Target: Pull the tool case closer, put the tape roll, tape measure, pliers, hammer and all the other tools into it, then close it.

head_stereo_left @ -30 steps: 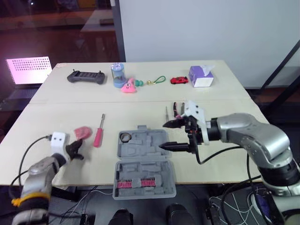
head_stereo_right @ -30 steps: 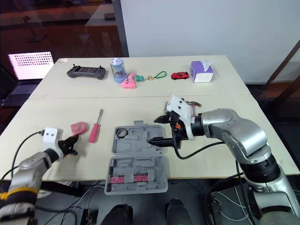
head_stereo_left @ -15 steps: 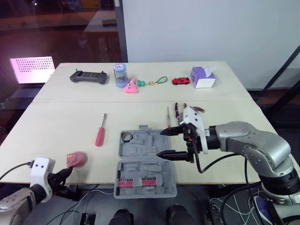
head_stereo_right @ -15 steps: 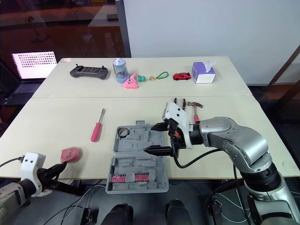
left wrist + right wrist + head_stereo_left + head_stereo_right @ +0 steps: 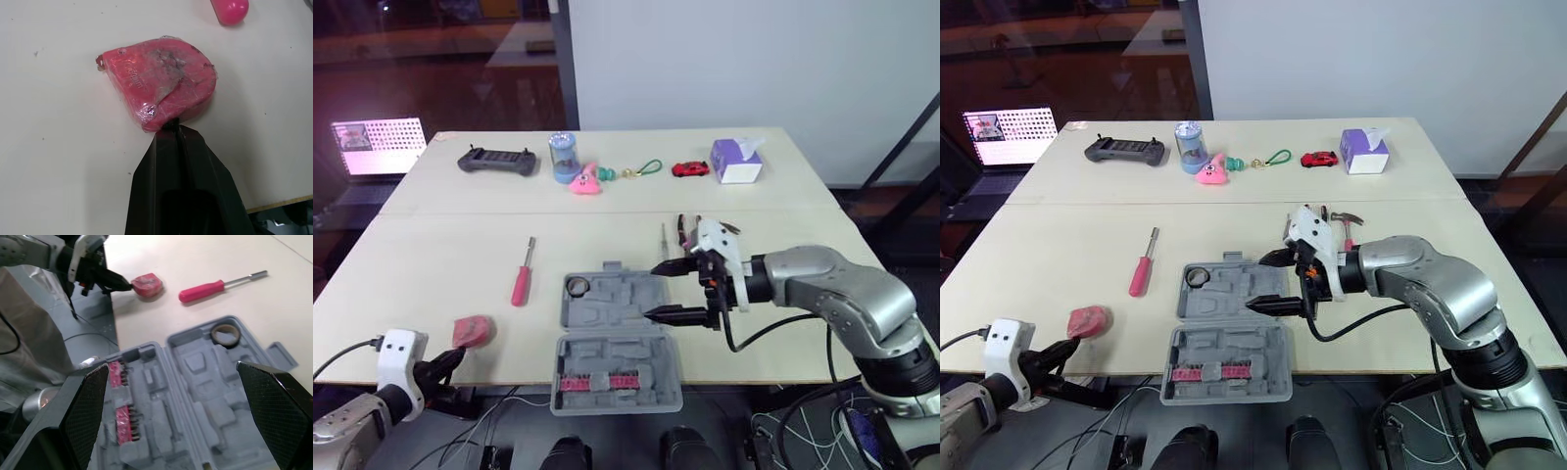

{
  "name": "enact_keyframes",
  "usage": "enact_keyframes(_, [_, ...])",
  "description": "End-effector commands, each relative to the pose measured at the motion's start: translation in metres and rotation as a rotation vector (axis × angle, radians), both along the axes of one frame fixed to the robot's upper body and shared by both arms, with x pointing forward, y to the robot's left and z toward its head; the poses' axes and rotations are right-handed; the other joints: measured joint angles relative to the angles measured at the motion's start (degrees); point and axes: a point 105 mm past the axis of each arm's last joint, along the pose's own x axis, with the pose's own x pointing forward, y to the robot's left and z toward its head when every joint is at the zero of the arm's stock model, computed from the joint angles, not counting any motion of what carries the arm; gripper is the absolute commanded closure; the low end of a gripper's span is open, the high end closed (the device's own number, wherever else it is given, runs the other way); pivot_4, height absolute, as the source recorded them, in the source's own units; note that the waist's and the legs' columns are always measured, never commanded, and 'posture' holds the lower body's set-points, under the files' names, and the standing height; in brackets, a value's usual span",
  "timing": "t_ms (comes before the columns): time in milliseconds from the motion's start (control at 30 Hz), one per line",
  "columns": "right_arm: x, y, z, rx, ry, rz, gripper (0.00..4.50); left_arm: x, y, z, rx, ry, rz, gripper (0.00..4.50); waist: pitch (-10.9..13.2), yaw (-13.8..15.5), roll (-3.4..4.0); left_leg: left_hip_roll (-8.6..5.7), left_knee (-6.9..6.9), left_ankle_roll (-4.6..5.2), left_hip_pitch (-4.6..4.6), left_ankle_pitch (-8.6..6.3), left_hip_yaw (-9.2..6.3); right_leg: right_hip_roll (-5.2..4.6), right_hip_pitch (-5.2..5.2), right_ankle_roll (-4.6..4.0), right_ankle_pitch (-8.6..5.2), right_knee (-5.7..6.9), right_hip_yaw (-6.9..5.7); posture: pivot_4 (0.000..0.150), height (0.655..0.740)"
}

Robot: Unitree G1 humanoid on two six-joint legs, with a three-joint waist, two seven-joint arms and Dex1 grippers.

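Item: tape measure (image 5: 161, 81), pink, under clear wrap. One line of raised lettering is moulded into its flat face, running slantwise beside the straight edge near the corner lug. The last characters look like "mm" (the figures before them are blurred by the wrap and cannot be read with confidence)
Item: laptop screen (image 5: 378, 147). Lit dot grid with a small inset at one corner, any writing too small to read
Item: tissue box (image 5: 736, 160). Print too small to read
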Motion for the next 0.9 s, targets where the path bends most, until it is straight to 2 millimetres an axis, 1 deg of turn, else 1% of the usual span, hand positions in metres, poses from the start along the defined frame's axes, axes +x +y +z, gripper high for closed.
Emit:
enact_keyframes(33, [0.001, 0.001, 0.01, 0.002, -0.054, 0.025, 0.0, -0.005, -0.004, 0.016, -0.016, -0.039, -0.059, 3.13, 0.0, 0.01, 0.0, 0.0, 0.0, 0.0, 0.0, 0.0, 0.0, 0.0, 0.0, 0.0, 0.0, 0.0, 0.0, 0.15, 0.74])
enact_keyframes(133, [0.002, 0.001, 0.011, -0.001, -0.063, 0.032, 0.0, -0.013, -0.006, 0.023, -0.015, -0.047, -0.119, 1.65, 0.0, 0.04, 0.0, 0.0, 0.0, 0.0, -0.01, 0.0, 0.0, -0.01, 0.0, 0.0, 0.0, -0.01, 0.0, 0.15, 0.74])
enact_keyframes(233, [0.001, 0.002, 0.012, 0.005, -0.054, 0.06, 0.0, -0.014, 0.004, 0.044, 0.018, -0.107, -0.174, 0.13, 0.01, 0.03, 0.0, 0.0, 0.0, 0.0, 0.0, 0.0, 0.01, 0.0, 0.0, -0.01, 0.0, -0.02, 0.0, 0.15, 0.74])
enact_keyframes(267, [0.0, 0.002, 0.013, 0.006, -0.052, 0.067, 0.0, -0.013, 0.006, 0.049, 0.02, -0.128, -0.184, 0.06, 0.01, 0.04, -0.01, 0.0, -0.01, 0.0, 0.0, 0.0, 0.0, 0.01, 0.0, -0.01, -0.01, -0.01, 0.0, 0.15, 0.74])
enact_keyframes(333, [-0.001, 0.003, 0.014, 0.013, -0.041, 0.086, 0.0, -0.01, 0.012, 0.06, 0.061, -0.171, -0.238, 0.06, 0.02, 0.11, 0.02, 0.01, -0.01, 0.0, -0.01, 0.0, 0.0, 0.01, 0.0, -0.01, -0.01, -0.01, -0.02, 0.15, 0.74])
enact_keyframes(400, [-0.007, 0.004, 0.017, 0.017, -0.02, 0.13, 0.0, -0.005, 0.013, 0.067, 0.119, -0.194, -0.342, 0.06, 0.02, 0.17, 0.01, 0.01, -0.01, 0.0, -0.01, 0.0, 0.03, 0.0, 0.02, -0.01, -0.01, -0.04, -0.02, 0.15, 0.74])
enact_keyframes(467, [-0.01, 0.004, 0.019, 0.012, -0.009, 0.163, 0.0, 0.003, 0.012, 0.068, 0.21, -0.197, -0.46, 0.06, 0.02, 0.23, 0.02, 0.01, -0.01, 0.0, -0.02, 0.0, 0.03, 0.01, 0.02, -0.01, -0.01, -0.06, -0.02, 0.15, 0.74])
enact_keyframes(567, [-0.012, 0.002, 0.02, -0.007, -0.004, 0.193, 0.0, 0.018, 0.007, 0.069, 0.276, -0.204, -0.586, 0.06, 0.03, 0.31, 0.04, 0.01, -0.02, 0.0, -0.01, 0.0, 0.04, 0.01, 0.03, -0.01, 0.0, -0.08, -0.03, 0.15, 0.74])
enact_keyframes(600, [-0.013, 0.002, 0.02, -0.011, -0.005, 0.197, 0.0, 0.022, 0.007, 0.066, 0.321, -0.188, -0.648, 0.06, 0.03, 0.15, 0.04, 0.01, -0.02, 0.0, -0.01, 0.0, 0.04, 0.01, 0.04, -0.01, 0.0, -0.1, -0.03, 0.15, 0.74])
enact_keyframes(667, [-0.013, 0.001, 0.022, -0.013, -0.007, 0.197, 0.0, 0.031, 0.013, 0.056, 0.392, -0.137, -0.703, 0.06, 0.04, -0.01, 0.05, 0.01, -0.04, 0.0, 0.0, 0.0, 0.05, 0.01, 0.03, -0.01, 0.0, -0.11, -0.03, 0.15, 0.74])
enact_keyframes(767, [-0.012, 0.0, 0.022, -0.019, -0.014, 0.188, 0.0, 0.045, 0.021, 0.05, 0.4, -0.126, -0.705, 0.06, 0.04, -0.32, 0.06, 0.02, -0.08, 0.01, -0.01, 0.0, 0.06, 0.03, -0.05, -0.01, 0.0, -0.07, -0.02, 0.15, 0.74])
enact_keyframes(900, [-0.013, -0.004, 0.024, -0.035, -0.026, 0.157, 0.0, 0.051, 0.024, 0.022, 0.419, -0.028, -0.769, 0.06, 0.05, -0.29, 0.06, 0.02, -0.06, 0.01, -0.04, 0.0, 0.09, 0.03, -0.13, 0.0, 0.0, 0.02, -0.02, 0.15, 0.74])
